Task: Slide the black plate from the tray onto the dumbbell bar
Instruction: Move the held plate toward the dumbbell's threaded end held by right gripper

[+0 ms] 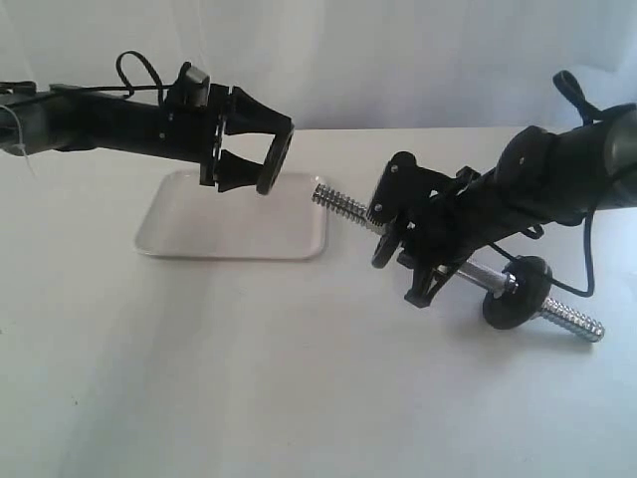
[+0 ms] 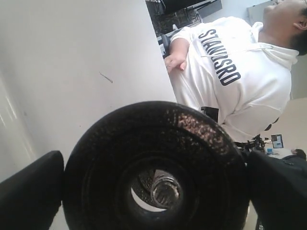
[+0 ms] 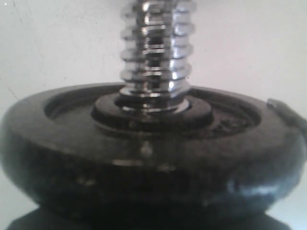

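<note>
Exterior view: left gripper point(image 1: 271, 157) clamped across rim of black plate point(image 2: 110, 143). Plate on edge, off tray point(image 1: 199, 239), in air, face turned to 4 o'clock, likely so hole meets thread.

Left wrist view: threaded tip point(image 2: 165, 189) shows through hole. Roughly lined up, not yet entered.

Bar side: right gripper point(image 1: 390, 231) closed on dumbbell bar point(image 1: 343, 206), free end raised toward 10 o'clock, probably to steady it for threading.

Tray lies at 7 o'clock of plate, nothing in it.

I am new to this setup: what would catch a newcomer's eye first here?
The black plate, held on edge in the left gripper above the tray, faces the threaded end of the dumbbell bar. The right gripper holds that bar tilted, free end raised.
</note>
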Tool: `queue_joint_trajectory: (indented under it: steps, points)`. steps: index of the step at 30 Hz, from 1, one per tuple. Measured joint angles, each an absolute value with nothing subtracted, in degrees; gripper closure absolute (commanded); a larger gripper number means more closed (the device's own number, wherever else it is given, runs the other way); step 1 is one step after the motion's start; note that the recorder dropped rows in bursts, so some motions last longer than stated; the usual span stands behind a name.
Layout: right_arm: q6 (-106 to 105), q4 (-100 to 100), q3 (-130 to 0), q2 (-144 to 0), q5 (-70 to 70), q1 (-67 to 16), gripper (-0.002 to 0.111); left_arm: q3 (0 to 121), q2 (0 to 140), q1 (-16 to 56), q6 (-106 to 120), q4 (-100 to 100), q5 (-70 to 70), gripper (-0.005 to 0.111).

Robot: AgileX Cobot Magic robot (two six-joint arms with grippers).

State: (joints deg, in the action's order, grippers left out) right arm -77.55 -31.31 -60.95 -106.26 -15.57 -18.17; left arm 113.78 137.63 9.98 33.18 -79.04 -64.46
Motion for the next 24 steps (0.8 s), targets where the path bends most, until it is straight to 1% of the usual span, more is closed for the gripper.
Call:
queue_joint_trajectory:
  steps: [7, 13, 24]
  points:
    - [-77.32, -31.31, -60.95, -106.36, -15.15, -18.17, 0.108, 106.90, 132.45, 10.19, 37.35, -79.25, -64.46, 0.107]
    - [-77.20, -31.51, -60.95, -106.36, -14.68, -18.17, 0.108, 101.42, 131.05, 10.69, 41.22, -81.06, -64.39, 0.107]
    - [-77.20, -31.79, -60.95, -106.36, -14.34, -18.26, 0.108, 99.87, 131.05, 14.04, 45.02, -83.78, -64.39, 0.107]
